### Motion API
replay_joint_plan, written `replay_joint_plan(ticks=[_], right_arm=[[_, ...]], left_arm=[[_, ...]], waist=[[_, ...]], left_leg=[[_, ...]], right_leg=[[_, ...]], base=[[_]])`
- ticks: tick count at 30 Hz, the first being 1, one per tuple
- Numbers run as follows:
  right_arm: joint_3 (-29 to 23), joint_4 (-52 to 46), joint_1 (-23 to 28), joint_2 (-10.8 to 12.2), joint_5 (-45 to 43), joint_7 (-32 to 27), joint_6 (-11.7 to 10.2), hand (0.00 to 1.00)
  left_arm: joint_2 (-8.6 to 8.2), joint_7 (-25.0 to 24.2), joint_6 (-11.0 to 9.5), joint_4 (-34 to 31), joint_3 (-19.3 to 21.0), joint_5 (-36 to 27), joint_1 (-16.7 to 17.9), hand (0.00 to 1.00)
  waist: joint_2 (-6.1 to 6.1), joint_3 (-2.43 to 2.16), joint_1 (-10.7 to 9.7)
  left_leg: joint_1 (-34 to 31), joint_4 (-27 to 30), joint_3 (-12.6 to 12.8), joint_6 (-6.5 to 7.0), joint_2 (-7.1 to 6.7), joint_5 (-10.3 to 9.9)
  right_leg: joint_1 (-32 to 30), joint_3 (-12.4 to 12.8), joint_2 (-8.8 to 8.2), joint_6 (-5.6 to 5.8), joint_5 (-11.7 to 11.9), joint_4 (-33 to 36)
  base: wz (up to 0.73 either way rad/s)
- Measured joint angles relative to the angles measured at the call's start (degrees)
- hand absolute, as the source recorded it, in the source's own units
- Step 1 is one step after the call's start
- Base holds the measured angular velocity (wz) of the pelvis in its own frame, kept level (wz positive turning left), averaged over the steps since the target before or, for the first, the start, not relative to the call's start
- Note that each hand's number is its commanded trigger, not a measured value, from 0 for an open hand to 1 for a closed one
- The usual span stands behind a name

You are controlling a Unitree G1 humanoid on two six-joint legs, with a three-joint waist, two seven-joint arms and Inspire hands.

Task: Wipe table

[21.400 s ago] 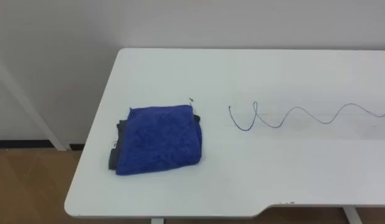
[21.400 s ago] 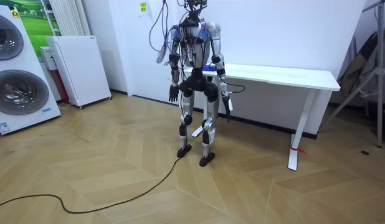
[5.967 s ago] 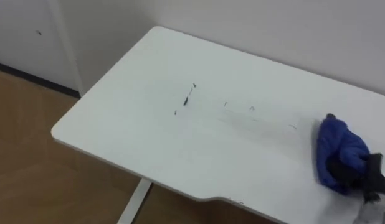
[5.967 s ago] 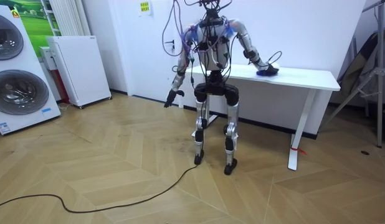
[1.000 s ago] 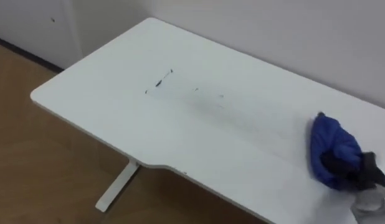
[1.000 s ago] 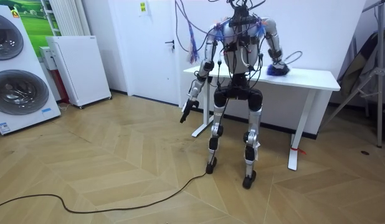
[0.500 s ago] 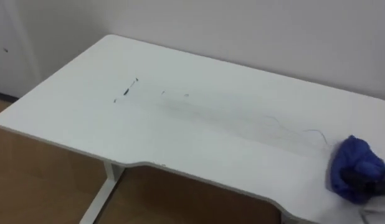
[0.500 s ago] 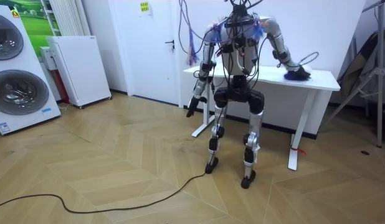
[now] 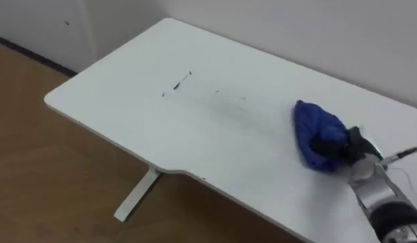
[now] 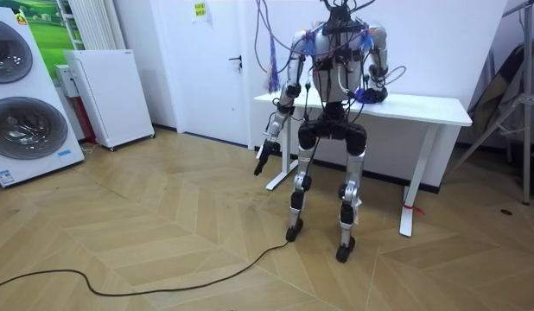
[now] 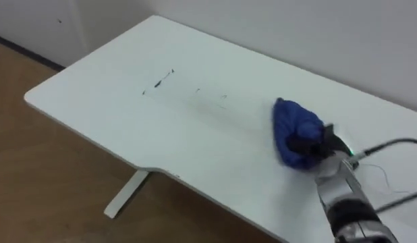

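A bunched blue cloth lies on the white table, right of its middle. My right hand comes in from the lower right and is shut on the cloth, its dark fingers curled into the folds and pressing it to the top. The same cloth and right hand show in the right eye view. A short dark ink mark lies to the cloth's left, with faint smears between them. In the room view I stand at the table's front, my left hand hanging by my side.
A wall runs close behind the table. The front edge has a curved cut-out, with wooden floor and a table leg below it. In the room view, a washing machine and a white cabinet stand at the left.
My right hand has swept the cloth leftward from the table's right end back towards the middle. The head view has swung as well. The left arm still hangs.
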Motion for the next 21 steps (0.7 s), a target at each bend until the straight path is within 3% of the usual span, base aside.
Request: replay_joint_plan(ticks=[3, 5, 7, 9, 12, 14, 15, 17, 18, 20, 21], right_arm=[[-5.7, 1.7, 6.3, -1.0, -0.2, -2.6, -2.9, 1.0], [-9.2, 2.5, 10.2, -2.6, -0.5, -3.5, -4.5, 1.0], [-10.7, 3.0, 12.5, -3.7, 0.0, -3.9, -4.6, 1.0], [-11.1, 2.9, 13.8, -3.8, 0.0, -4.7, -4.4, 1.0], [-8.9, 1.4, 11.5, -1.9, 0.0, -5.9, -1.9, 1.0], [-3.6, 0.9, 5.8, 0.7, -0.4, -7.4, 1.6, 1.0], [-1.9, 0.9, 3.8, 1.8, -0.7, -7.5, 2.4, 1.0], [5.0, 0.9, -2.3, 6.8, -3.2, -7.5, 5.1, 1.0], [6.9, 0.9, -4.0, 8.0, -4.2, -7.2, 5.6, 1.0], [13.9, 1.1, -12.9, 12.5, -6.2, -4.6, 5.4, 1.0], [15.0, 1.4, -15.1, 13.5, -6.3, -3.9, 4.9, 1.0]], left_arm=[[1.03, 0.2, -0.9, 0.2, 1.3, 0.0, 0.5, 0.0], [0.93, 0.1, -2.7, 0.6, 1.1, 0.0, -0.6, 0.0], [1.07, 0.2, -3.3, 0.6, 1.1, 0.0, -2.4, 0.0], [1.06, 0.6, -3.7, 0.5, 0.5, 0.0, -4.6, 0.0], [0.92, 3.1, -4.2, 1.2, -3.0, -0.2, -8.4, 0.0], [0.38, 5.0, -4.7, 3.8, -4.7, -0.6, -12.3, 0.0], [0.34, 5.4, -4.8, 4.3, -4.8, -0.6, -13.3, 0.0], [0.34, 5.7, -5.2, 7.1, -5.7, -0.2, -17.4, 0.0], [0.16, 5.7, -5.5, 7.2, -5.7, -0.2, -18.4, 0.0], [0.31, 5.6, -6.3, 6.8, -5.6, -0.2, -20.4, 0.0], [0.48, 5.6, -6.3, 6.8, -5.6, -0.2, -21.1, 0.0]], waist=[[-1.05, 0.08, -2.9], [-0.91, 0.08, -5.3], [-0.43, -0.14, -6.4], [0.3, -0.26, -6.3], [0.99, -0.26, -4.8], [1.42, -0.19, -0.9], [1.51, -0.09, 0.0], [1.32, -0.03, 3.8], [1.15, 0.01, 5.4], [-0.1, 0.28, 11.7], [-0.43, 0.48, 12.8]], left_leg=[[1.5, 0.4, 4.3, 0.28, -0.04, -0.2], [1.5, 2.1, 7.5, 1.77, 0.17, -1.2], [1.1, 4.2, 8.0, 2.36, 0.39, -3.0], [0.5, 6.6, 8.4, 2.99, 0.59, -4.6], [-0.7, 9.9, 11.3, 4.03, 1.0, -6.1], [-2.5, 11.7, 14.4, 4.49, 1.97, -6.7], [-3.3, 12.3, 15.0, 4.48, 2.49, -7.0], [-5.6, 14.5, 19.0, 4.2, 5.56, -7.6], [-5.9, 14.6, 20.1, 4.2, 6.02, -7.6], [-9.7, 15.7, 19.9, 3.1, 6.59, -7.3], [-11.1, 16.3, 19.1, 2.56, 6.98, -7.2]], right_leg=[[2.0, 0.0, -0.62, 0.07, 0.0, 0.4], [1.7, 0.0, -1.08, 0.33, -0.2, 2.8], [1.0, 0.1, -1.3, 0.76, -0.5, 5.6], [-0.6, 0.2, -2.02, 1.27, -0.9, 9.7], [-5.5, 1.2, -3.43, 1.53, -1.1, 15.8], [-10.7, 1.1, -4.08, 1.15, -0.9, 18.7], [-12.0, 0.5, -4.07, 0.93, -0.7, 18.9], [-14.4, -4.5, -6.3, -1.03, -1.4, 26.5], [-14.3, -5.0, -7.53, -0.9, -1.8, 28.1], [-13.2, -4.9, -11.18, 0.28, -2.6, 25.2], [-13.1, -4.8, -11.43, 0.54, -2.8, 22.9]], base=[[0.14], [0.0], [-0.09], [-0.41], [-0.84], [-1.55], [-1.66], [-1.13], [-1.01], [-1.07], [-0.86]])
